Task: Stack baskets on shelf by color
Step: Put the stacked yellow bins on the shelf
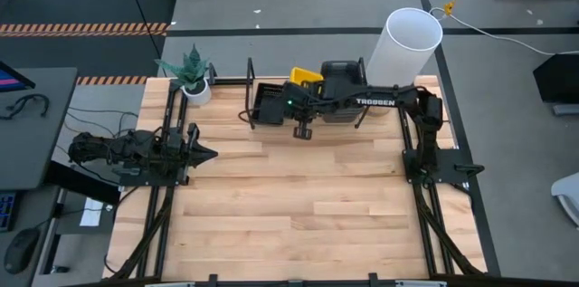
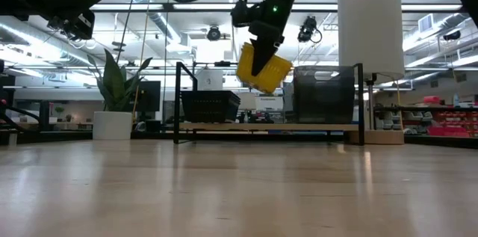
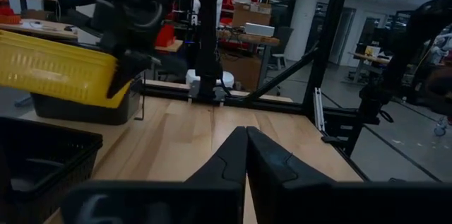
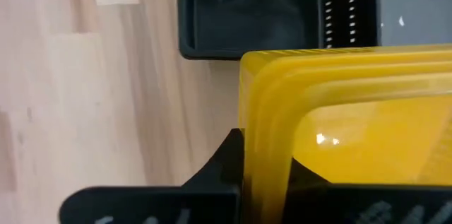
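Three nested yellow baskets [image 4: 353, 118], airborne.

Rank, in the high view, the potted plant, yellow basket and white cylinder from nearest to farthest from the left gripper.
From the left gripper, parked at the table's left edge:
1. Potted plant, at the back-left corner.
2. Yellow basket, held over the shelf, mid-back.
3. White cylinder, back right.
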Tool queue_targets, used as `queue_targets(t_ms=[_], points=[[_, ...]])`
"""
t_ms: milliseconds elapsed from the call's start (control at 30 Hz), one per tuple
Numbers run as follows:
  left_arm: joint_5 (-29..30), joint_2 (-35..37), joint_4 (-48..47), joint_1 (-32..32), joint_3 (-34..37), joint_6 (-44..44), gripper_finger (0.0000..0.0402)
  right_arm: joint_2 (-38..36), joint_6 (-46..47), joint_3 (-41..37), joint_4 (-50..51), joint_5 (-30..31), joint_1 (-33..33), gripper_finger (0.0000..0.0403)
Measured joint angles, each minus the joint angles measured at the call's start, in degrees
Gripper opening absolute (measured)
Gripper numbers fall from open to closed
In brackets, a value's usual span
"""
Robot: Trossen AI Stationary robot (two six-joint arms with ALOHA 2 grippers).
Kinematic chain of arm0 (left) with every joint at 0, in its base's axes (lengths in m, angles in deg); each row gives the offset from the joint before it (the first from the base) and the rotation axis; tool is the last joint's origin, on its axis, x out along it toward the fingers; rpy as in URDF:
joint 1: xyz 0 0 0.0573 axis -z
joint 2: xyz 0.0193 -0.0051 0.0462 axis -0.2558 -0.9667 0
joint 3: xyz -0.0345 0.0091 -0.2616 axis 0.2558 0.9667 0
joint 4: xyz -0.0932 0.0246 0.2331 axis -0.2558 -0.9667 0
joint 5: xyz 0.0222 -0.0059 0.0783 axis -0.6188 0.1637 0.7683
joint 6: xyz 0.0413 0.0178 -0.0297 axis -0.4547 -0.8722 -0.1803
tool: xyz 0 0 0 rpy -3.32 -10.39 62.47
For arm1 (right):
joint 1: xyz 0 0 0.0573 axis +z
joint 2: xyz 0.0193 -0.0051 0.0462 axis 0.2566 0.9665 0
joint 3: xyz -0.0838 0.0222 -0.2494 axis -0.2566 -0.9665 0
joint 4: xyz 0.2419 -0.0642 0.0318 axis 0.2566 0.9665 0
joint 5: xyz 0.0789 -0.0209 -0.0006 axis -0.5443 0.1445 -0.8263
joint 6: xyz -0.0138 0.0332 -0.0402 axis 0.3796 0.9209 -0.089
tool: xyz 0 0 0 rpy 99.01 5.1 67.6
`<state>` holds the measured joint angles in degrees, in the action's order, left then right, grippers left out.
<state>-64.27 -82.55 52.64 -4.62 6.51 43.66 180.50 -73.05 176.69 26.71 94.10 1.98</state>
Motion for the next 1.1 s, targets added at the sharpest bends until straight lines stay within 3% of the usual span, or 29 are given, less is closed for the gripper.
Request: queue_targets(t_ms=[367,833,1100], points=[[0.0,0.0,0.01,0.02,-0.02,0.29,0.0024,-0.02,3.96,-7.6,-3.31,-0.66,3.9,0.0011],[0.0,0.0,0.04,0.01,-0.02,0.02,0.0019,-0.04,0.62,-14.69,-16.32,-1.74,-0.06,0.0012],[0.0,0.0,0.04,0.02,-0.02,-0.01,0.0016,-0.04,0.79,-14.75,-16.31,-2.95,-0.8,0.0056]])
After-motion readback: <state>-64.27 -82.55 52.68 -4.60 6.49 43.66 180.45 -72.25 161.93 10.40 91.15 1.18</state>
